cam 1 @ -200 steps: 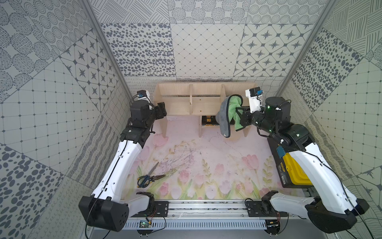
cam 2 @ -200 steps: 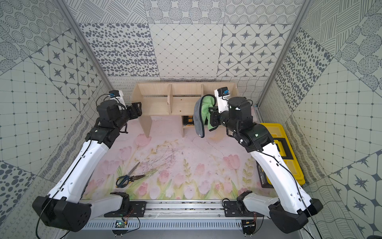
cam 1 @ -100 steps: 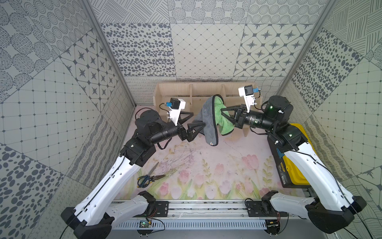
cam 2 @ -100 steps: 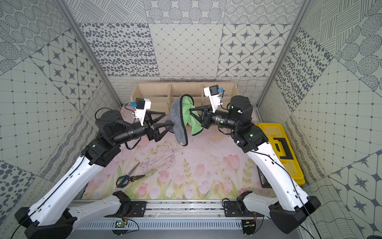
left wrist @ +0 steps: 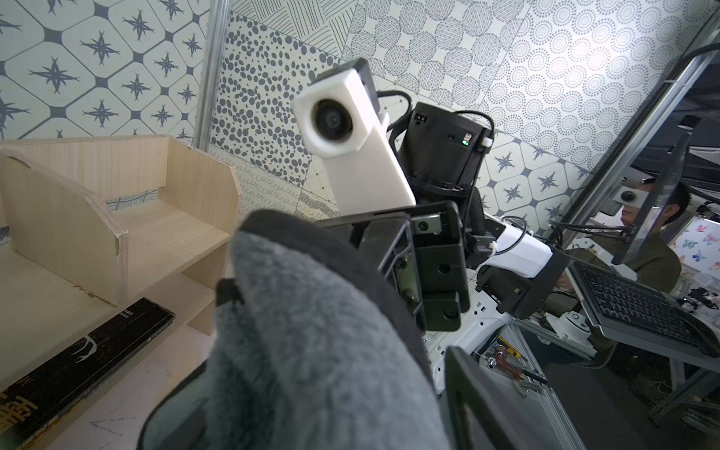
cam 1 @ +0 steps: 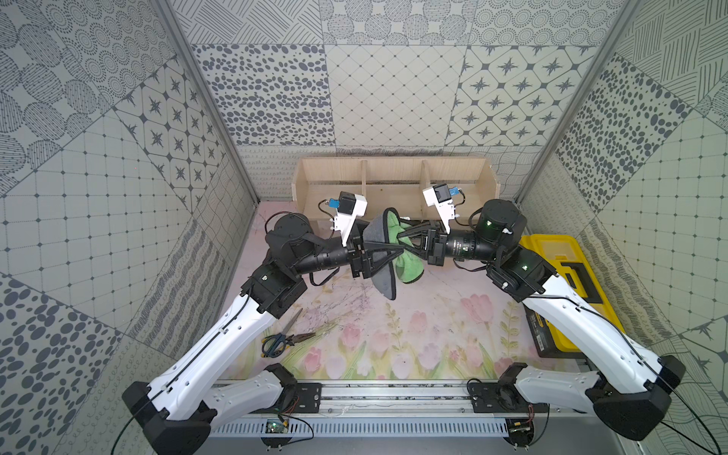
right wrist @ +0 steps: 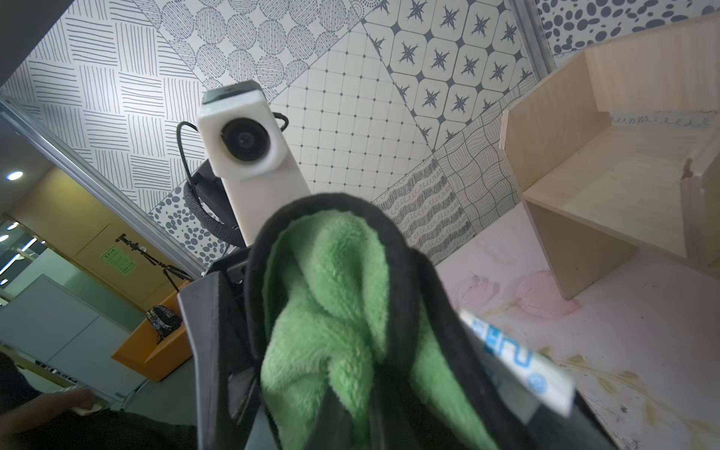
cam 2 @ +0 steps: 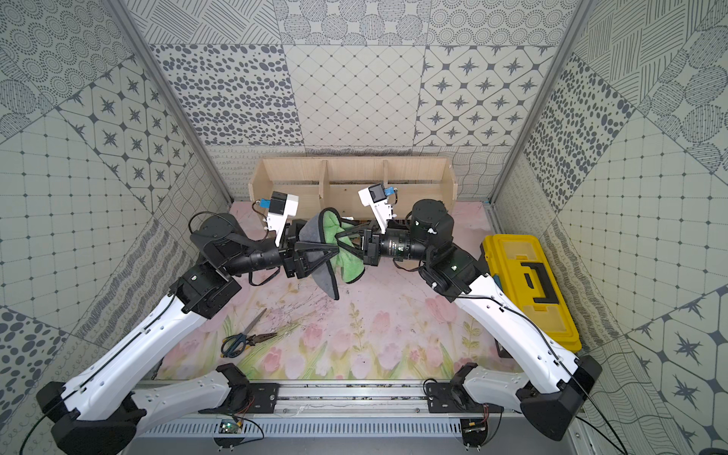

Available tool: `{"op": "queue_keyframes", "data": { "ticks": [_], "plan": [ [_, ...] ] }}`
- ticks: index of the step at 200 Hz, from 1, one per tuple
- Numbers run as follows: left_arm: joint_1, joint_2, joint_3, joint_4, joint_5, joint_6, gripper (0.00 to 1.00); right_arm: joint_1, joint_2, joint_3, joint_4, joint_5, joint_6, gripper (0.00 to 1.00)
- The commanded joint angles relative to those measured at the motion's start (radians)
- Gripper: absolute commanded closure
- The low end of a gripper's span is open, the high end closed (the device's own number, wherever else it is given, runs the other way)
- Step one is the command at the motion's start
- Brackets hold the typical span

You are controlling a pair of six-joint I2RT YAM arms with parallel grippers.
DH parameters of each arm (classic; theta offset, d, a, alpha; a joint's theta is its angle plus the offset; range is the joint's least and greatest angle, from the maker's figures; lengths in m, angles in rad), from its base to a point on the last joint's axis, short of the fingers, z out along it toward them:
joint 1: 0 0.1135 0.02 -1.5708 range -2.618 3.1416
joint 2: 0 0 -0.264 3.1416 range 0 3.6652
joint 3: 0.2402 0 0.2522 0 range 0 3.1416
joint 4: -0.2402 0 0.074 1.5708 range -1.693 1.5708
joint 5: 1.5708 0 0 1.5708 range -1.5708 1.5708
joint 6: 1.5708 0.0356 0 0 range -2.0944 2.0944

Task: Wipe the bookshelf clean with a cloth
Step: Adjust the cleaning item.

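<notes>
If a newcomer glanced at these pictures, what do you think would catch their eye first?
The green-and-grey cloth hangs in mid-air at the centre, pinched by the right gripper, with the left gripper against it from the opposite side. Behind them, the pale-wood bookshelf stands against the back wall; a yellow toolbox sits beside the right arm, and scissors lie near the left arm.

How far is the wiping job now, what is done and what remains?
Done: the cloth is off the table, pinched by the right gripper in front of the bookshelf. In hand: the left gripper reaches into its grey side; a grip is unclear. Left: the cloth touches no shelf, so wiping looks yet to do.
</notes>
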State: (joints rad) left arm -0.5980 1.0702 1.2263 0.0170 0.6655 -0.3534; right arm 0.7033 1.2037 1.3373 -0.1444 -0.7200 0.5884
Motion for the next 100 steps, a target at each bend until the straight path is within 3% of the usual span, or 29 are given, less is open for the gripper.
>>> {"op": "queue_keyframes", "data": {
  "ticks": [1, 18, 40, 52, 62, 82, 100],
  "plan": [
    [-0.006, -0.041, -0.019, 0.123, -0.021, -0.001, 0.64, 0.024, -0.015, -0.018, 0.039, 0.049, 0.021, 1.00],
    [-0.006, -0.073, -0.049, 0.134, -0.146, 0.011, 1.00, 0.029, -0.033, -0.043, 0.029, 0.079, 0.021, 1.00],
    [-0.005, -0.108, -0.082, 0.138, -0.249, 0.033, 1.00, 0.028, -0.061, -0.065, 0.007, 0.123, 0.019, 0.97],
    [-0.006, -0.113, -0.078, 0.119, -0.269, 0.043, 1.00, 0.027, -0.069, -0.067, -0.011, 0.152, 0.008, 0.82],
    [-0.007, -0.114, -0.076, 0.102, -0.291, 0.052, 1.00, 0.025, -0.075, -0.054, -0.061, 0.207, -0.020, 0.63],
    [-0.005, -0.108, -0.068, 0.060, -0.354, 0.083, 1.00, -0.016, -0.082, -0.003, -0.214, 0.429, -0.080, 0.31],
    [-0.005, -0.077, -0.042, 0.028, -0.415, 0.104, 1.00, -0.125, -0.081, 0.053, -0.323, 0.562, -0.097, 0.20]
  ]
}}
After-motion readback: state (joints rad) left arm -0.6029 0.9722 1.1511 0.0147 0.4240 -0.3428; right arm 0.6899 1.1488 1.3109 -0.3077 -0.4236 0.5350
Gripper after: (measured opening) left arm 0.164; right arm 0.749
